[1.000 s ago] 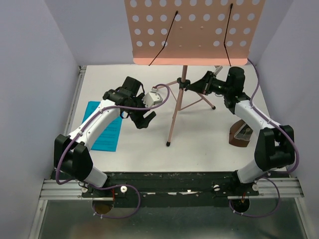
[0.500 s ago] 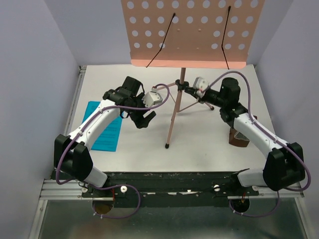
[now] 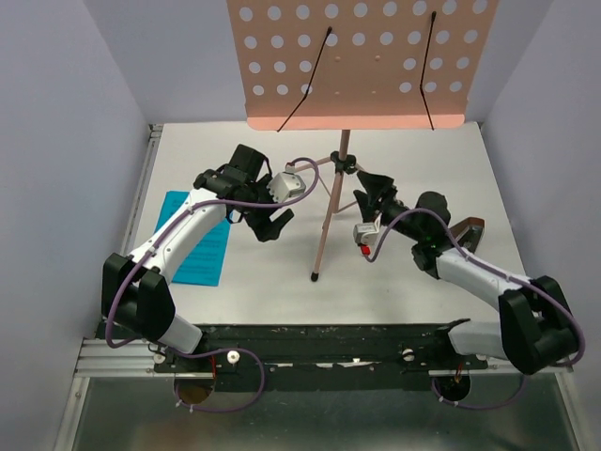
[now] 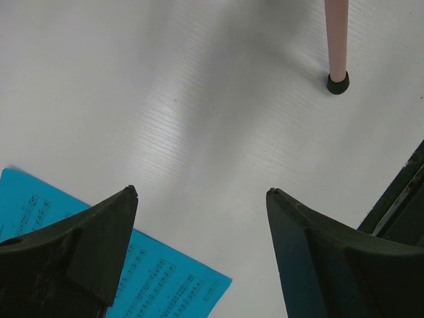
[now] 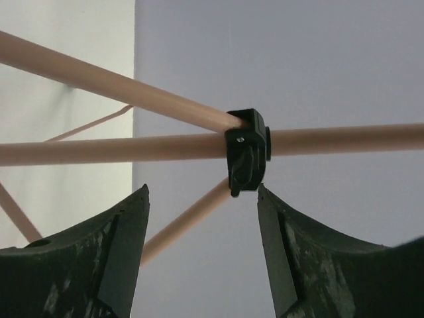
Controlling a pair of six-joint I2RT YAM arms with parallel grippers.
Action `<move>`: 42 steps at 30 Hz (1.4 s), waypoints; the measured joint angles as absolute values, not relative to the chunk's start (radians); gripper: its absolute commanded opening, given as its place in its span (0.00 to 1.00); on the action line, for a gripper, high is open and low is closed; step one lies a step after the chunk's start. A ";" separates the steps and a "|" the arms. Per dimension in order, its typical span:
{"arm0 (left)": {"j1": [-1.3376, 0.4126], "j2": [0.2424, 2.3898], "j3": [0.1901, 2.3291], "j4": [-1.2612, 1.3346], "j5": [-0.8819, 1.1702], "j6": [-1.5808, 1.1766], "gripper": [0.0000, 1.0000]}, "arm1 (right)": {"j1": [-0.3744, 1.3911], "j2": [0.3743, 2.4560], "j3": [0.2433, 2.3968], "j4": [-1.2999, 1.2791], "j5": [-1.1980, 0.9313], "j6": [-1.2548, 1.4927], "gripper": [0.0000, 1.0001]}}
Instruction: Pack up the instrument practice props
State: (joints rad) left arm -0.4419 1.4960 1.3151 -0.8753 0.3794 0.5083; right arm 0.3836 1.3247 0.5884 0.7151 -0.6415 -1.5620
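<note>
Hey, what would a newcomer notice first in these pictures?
The tall pink perforated music stand at the back dominates the scene. The right tool hangs open just short of its black leg hub. A bright blue sheet lies flat at the left.

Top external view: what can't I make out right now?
Small dark-brown wedge-shaped block: top external, partly hidden by the right arm.
Pink perforated music stand: top external, upper edge cut off by the frame.
Bright blue paper sheet: top external, left arm crosses it; left wrist, print too small.
</note>
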 measured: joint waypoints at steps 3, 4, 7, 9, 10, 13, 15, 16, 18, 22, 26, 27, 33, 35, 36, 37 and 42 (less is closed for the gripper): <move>-0.434 1.496 1.299 -0.865 0.379 0.507 0.88 | 0.384 1.199 0.533 0.669 -0.586 -1.383 0.79; -0.433 1.496 1.291 -0.863 0.379 0.506 0.88 | 0.385 1.153 0.539 0.625 -0.551 -1.291 0.79; -0.431 1.496 1.272 -0.862 0.379 0.504 0.88 | 0.379 1.065 0.638 0.453 -0.438 -0.930 0.78; -0.429 1.496 1.262 -0.861 0.380 0.502 0.88 | 0.346 1.060 0.734 0.358 -0.381 -0.668 0.78; -0.429 1.496 1.261 -0.862 0.380 0.501 0.88 | 0.321 1.060 0.764 0.325 -0.362 -0.535 0.78; -0.427 1.496 1.259 -0.861 0.382 0.500 0.88 | 0.247 1.072 0.782 0.249 -0.356 -0.168 0.80; -0.427 1.496 1.259 -0.862 0.383 0.499 0.88 | 0.215 1.103 0.782 0.208 -0.365 0.021 0.80; -0.427 1.496 1.259 -0.862 0.384 0.498 0.88 | 0.204 1.129 0.782 0.188 -0.379 0.119 0.81; -0.427 1.494 1.259 -0.862 0.384 0.498 0.88 | 0.198 1.168 0.783 0.172 -0.415 0.237 0.81; -0.427 1.488 1.256 -0.859 0.387 0.496 0.88 | 0.197 1.259 0.836 0.160 -0.524 0.410 0.81; -0.427 1.480 1.248 -0.857 0.387 0.496 0.88 | 0.196 1.342 0.938 0.175 -0.614 0.528 0.79; -0.427 1.475 1.245 -0.856 0.387 0.496 0.88 | 0.196 1.362 0.963 0.184 -0.635 0.554 0.78; -0.427 1.444 1.232 -0.854 0.386 0.496 0.88 | 0.196 1.439 1.035 0.197 -0.697 0.634 0.70; -0.426 1.438 1.227 -0.854 0.386 0.496 0.88 | 0.197 1.449 1.035 0.194 -0.709 0.635 0.69; -0.425 1.435 1.224 -0.854 0.386 0.496 0.88 | 0.197 1.452 1.035 0.192 -0.714 0.631 0.68; -0.424 1.434 1.221 -0.853 0.386 0.496 0.88 | 0.198 1.453 1.035 0.192 -0.718 0.628 0.67; -0.419 1.434 1.214 -0.852 0.386 0.496 0.88 | 0.216 1.453 1.035 0.190 -0.722 0.599 0.58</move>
State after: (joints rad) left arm -0.4187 1.4338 1.2137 -0.8524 0.3862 0.4961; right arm 0.2161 1.4532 1.0351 0.1898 -0.7219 0.5991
